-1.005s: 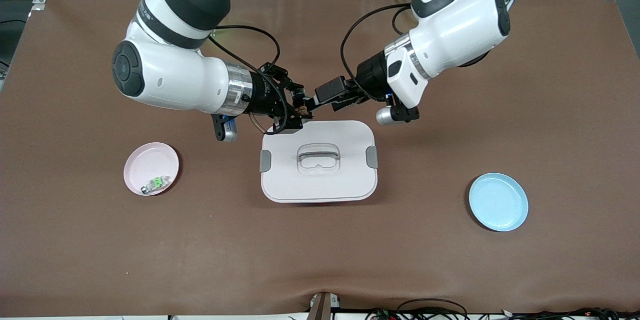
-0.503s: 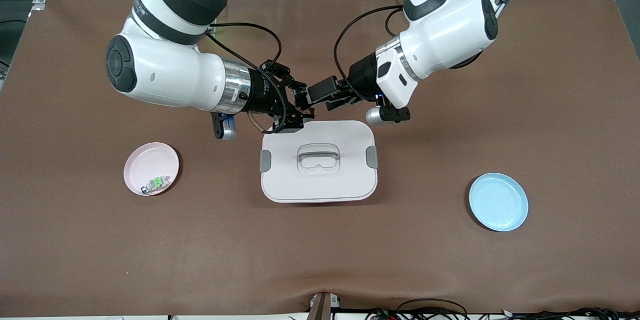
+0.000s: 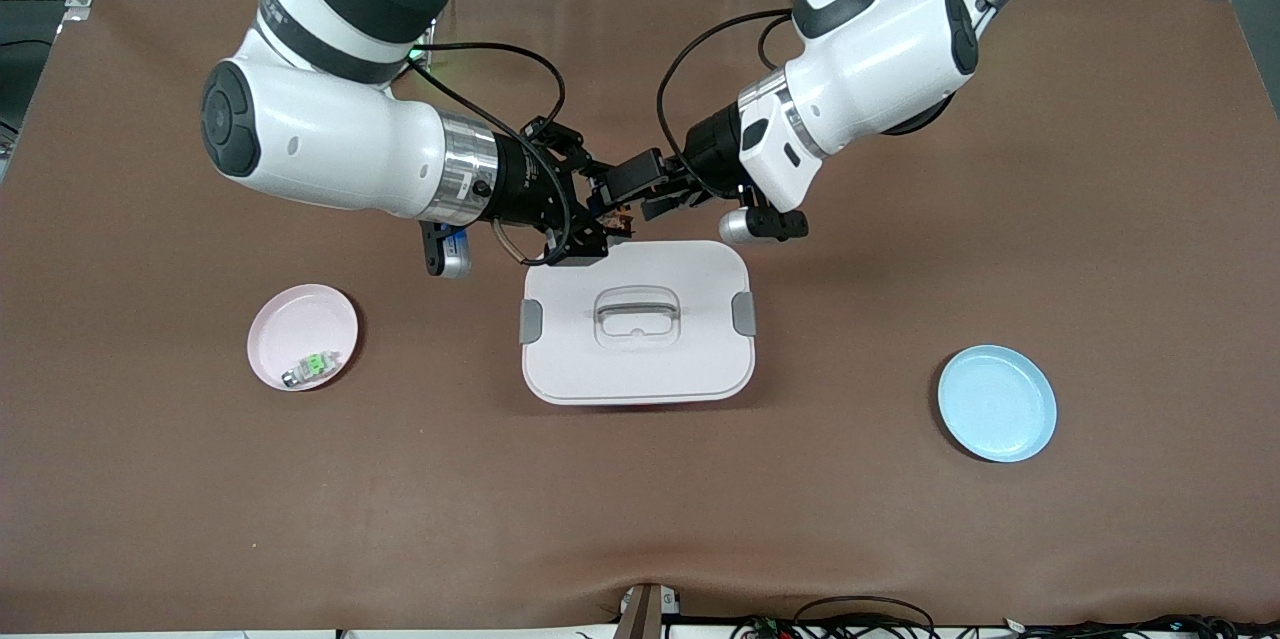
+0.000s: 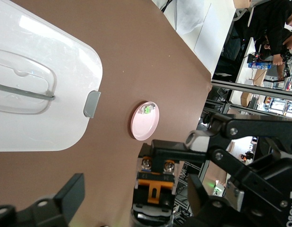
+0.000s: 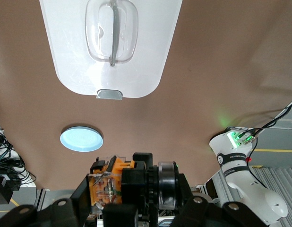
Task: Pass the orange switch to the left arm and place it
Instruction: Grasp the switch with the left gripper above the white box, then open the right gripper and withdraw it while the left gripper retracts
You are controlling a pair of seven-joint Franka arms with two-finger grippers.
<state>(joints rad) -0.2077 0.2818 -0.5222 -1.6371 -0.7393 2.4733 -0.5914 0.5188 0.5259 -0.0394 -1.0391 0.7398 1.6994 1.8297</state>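
The orange switch [image 3: 612,215], a small black cylinder with an orange end, hangs just above the edge of the white box [image 3: 637,389] that faces the robots' bases. My right gripper [image 3: 590,219] is shut on the switch's black body [image 5: 136,182]. My left gripper [image 3: 622,194] meets it from the left arm's end of the table. In the left wrist view the left gripper [image 4: 135,201] is open, with one finger on each side of the switch [image 4: 155,189] and a gap on both sides. The box lid [image 4: 65,118] lies below.
A pink plate [image 3: 300,319] toward the right arm's end of the table holds a small clear-silver part with green [image 3: 312,366]. A light-blue plate [image 3: 997,403] lies toward the left arm's end. Brown mat covers the table around the box.
My left gripper has moved in toward the right gripper until its fingers straddle the switch. My left hand drifted a little toward the right arm's end.
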